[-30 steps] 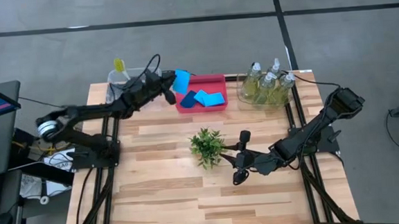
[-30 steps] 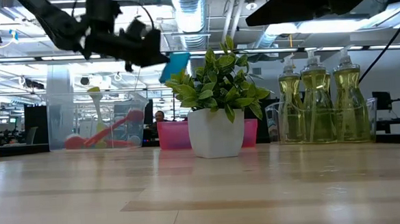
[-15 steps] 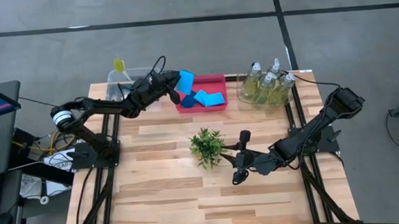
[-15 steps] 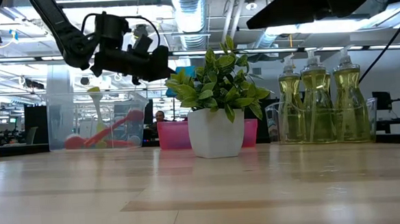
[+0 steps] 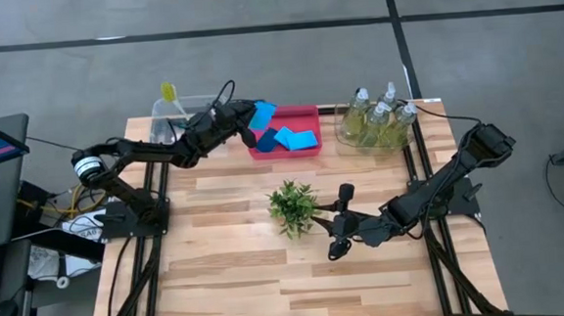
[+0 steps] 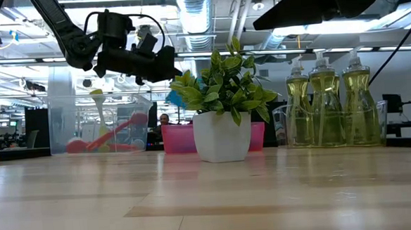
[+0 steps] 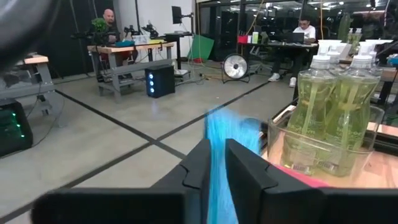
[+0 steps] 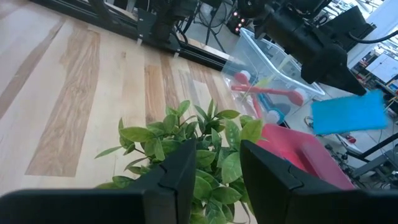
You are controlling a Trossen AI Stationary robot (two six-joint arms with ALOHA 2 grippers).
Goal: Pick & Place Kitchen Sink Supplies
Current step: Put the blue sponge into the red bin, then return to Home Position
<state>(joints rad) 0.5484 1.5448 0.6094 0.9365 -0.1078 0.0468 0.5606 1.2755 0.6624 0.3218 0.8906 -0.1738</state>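
Note:
My left gripper (image 5: 247, 123) is shut on a flat blue sponge (image 5: 263, 113) and hangs over the left end of the pink bin (image 5: 304, 109). Other blue sponges (image 5: 298, 138) lie in that bin. In the low view, plant leaves hide most of the held sponge (image 6: 175, 97). Pump bottles of yellow-green liquid (image 5: 375, 113) stand in a clear bin at the far right. Brushes (image 6: 115, 134) lean in a clear bin (image 5: 183, 109) at the far left. My right gripper (image 5: 337, 223) waits open, just right of the green plant (image 5: 292, 205), touching nothing. My left gripper pinches the blue sponge (image 7: 219, 134) between its two fingers (image 7: 245, 168). The sponge sits edge-on in the gap and sticks out past the fingertips. The fingers come from the table's left, slanting down. The sponge (image 8: 348, 112) is lifted clear above the pink bin.
The potted plant (image 6: 221, 103) stands mid-table between the arms, right in front of my right gripper's fingers (image 8: 186, 168). The near half of the wooden table (image 5: 270, 276) is bare. People sit at desks in the room behind.
My left gripper carried the blue sponge toward the table's right and down, above the pink bin's left end. Most of that move came early; in the last half second it barely shifted. The right arm kept still.

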